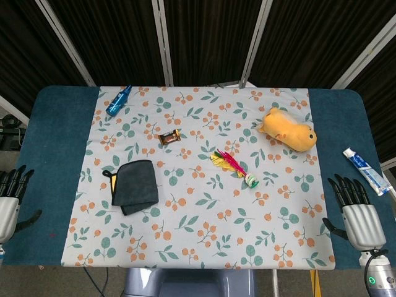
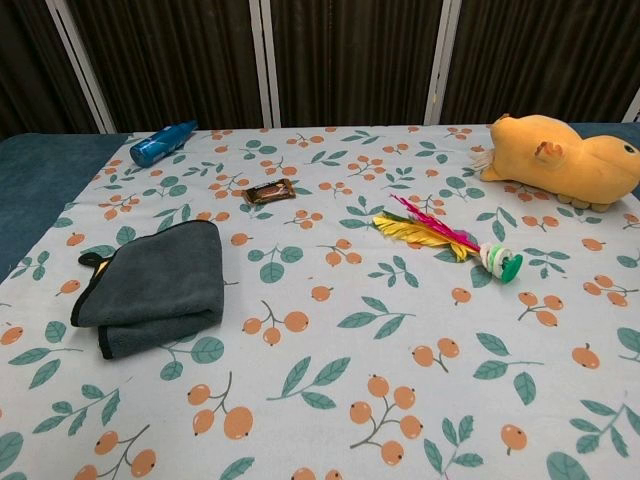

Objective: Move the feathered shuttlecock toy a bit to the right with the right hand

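Nearest the robot, the right hand and the left hand rest on the blue table at either side of the flowered cloth, each with fingers spread and holding nothing; the left one is cut off by the picture's edge, and neither shows in the chest view. Farther in, left of the cloth's middle, lies one folded dark towel. Just right of the cloth's middle lies the one shuttlecock toy, on its side, with yellow, red and pink feathers pointing left and a white and green base at the right end. Beyond it, left of the cloth's middle, is one small brown wrapped snack, its label too small to read. Off the cloth's right edge is one tube. Farthest are one orange plush animal at the cloth's right rear and one blue bottle at its left rear.
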You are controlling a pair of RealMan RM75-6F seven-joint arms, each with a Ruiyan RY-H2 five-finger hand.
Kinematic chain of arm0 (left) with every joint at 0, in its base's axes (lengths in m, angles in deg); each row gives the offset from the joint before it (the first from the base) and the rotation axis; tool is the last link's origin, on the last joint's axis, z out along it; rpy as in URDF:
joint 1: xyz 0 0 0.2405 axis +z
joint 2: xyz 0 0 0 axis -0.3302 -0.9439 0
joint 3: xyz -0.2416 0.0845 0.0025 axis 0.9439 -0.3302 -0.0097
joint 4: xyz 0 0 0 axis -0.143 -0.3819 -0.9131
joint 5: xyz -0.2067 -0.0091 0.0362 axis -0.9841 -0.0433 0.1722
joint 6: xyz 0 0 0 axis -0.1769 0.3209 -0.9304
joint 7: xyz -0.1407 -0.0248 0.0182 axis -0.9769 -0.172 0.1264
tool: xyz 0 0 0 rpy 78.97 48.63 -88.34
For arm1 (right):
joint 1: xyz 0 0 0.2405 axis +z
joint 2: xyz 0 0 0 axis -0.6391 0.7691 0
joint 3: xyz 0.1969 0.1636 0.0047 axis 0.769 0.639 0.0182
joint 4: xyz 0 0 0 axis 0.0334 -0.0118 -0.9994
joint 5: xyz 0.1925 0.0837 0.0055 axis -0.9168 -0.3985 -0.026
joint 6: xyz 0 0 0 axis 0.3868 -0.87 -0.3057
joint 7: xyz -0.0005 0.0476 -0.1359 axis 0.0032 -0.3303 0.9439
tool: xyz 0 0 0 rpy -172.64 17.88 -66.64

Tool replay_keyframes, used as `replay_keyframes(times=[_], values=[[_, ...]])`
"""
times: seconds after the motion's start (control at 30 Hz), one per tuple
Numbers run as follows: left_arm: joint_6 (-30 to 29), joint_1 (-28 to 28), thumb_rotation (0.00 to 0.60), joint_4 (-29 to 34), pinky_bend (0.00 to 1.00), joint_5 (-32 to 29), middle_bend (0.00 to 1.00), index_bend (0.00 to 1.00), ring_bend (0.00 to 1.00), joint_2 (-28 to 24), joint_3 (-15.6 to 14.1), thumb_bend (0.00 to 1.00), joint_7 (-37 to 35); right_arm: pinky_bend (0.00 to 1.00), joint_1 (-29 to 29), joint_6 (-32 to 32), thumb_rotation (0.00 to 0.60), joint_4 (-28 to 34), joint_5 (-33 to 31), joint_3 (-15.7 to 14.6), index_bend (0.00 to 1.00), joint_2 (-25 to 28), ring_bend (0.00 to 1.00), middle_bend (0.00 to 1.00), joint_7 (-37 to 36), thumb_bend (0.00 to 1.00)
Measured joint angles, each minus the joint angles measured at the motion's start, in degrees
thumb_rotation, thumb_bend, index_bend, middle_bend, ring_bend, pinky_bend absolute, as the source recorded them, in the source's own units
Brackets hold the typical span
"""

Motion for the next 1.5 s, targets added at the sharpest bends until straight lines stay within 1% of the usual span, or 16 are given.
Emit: replay_keyframes(times=[0.63, 0.77, 0.93, 1.1, 1.23, 1.33, 1.5], values=[[0.81, -0.35, 0.6, 0.6, 0.0, 0.3, 0.0, 0.0, 0.0, -0.35, -0.36, 0.24, -0.28, 0.0, -0.42, 0.27, 0.6, 1.28, -1.84, 0.34, 0.02, 0.31, 0.0, 0.0, 0.62, 0.14], [0.59, -0.28, 0.6, 0.72, 0.0, 0.38, 0.0, 0.0, 0.0, -0.35, -0.39, 0.24, -0.05, 0.0, -0.38, 0.59, 0.6, 1.85, -2.13, 0.36, 0.04, 0.35, 0.0, 0.0, 0.57, 0.14], [0.51, -0.13, 0.6, 0.92, 0.0, 0.41, 0.0, 0.0, 0.0, -0.45, -0.53, 0.24, -0.14, 0.0, 0.14, 1.91, 0.6, 4.05, -3.39, 0.83, 0.11, 0.7, 0.0, 0.0, 0.49, 0.14], [0.71, -0.2, 0.6, 0.95, 0.0, 0.63, 0.0, 0.0, 0.0, -0.46, -0.68, 0.24, -0.26, 0.0, 3.05, 5.49, 0.6, 7.83, -6.42, 3.19, 0.17, 0.72, 0.0, 0.0, 3.6, 0.14], [1.17, -0.31, 0.6, 1.21, 0.0, 0.29, 0.0, 0.0, 0.0, -0.61, -0.68, 0.24, -0.77, 0.0, 6.82, 8.95, 0.6, 10.59, -10.91, 6.35, 0.21, -0.87, 0.0, 0.02, 8.27, 0.14], [1.57, -0.4, 0.6, 1.33, 0.0, 0.09, 0.0, 0.0, 0.0, -0.81, -0.7, 0.24, -1.28, 0.0, 9.84, 11.38, 0.6, 12.21, -15.97, 8.94, 0.25, -3.24, 0.0, 0.04, 11.73, 0.14], [2.52, -0.59, 0.6, 1.63, 0.0, -0.03, 0.0, 0.0, 0.0, -1.18, -1.02, 0.24, -2.07, 0.0, 15.58, 14.31, 0.6, 13.49, -26.26, 13.49, 0.29, -9.51, 0.0, 0.07, 17.73, 0.14]])
